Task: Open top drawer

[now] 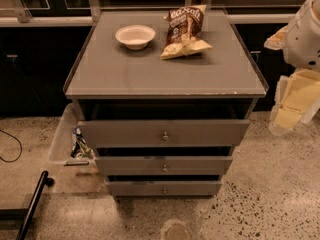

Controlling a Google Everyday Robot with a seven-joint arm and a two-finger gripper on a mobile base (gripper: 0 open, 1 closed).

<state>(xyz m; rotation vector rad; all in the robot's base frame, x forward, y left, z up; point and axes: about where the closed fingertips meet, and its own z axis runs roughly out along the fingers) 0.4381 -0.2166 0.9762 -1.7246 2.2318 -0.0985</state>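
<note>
A grey cabinet stands in the middle of the camera view with three drawers stacked at its front. The top drawer is the widest, with a flat grey front and a small round metal knob at its centre. A dark gap shows between its upper edge and the tabletop above. Two narrower drawers sit below it. My gripper hangs at the right edge of the view, off to the right of the cabinet and about level with the top drawer, touching nothing.
A white bowl and a brown chip bag lie on the cabinet top. A clear plastic bin with wrappers stands left of the cabinet. A black pole crosses the lower left floor. Speckled floor lies in front.
</note>
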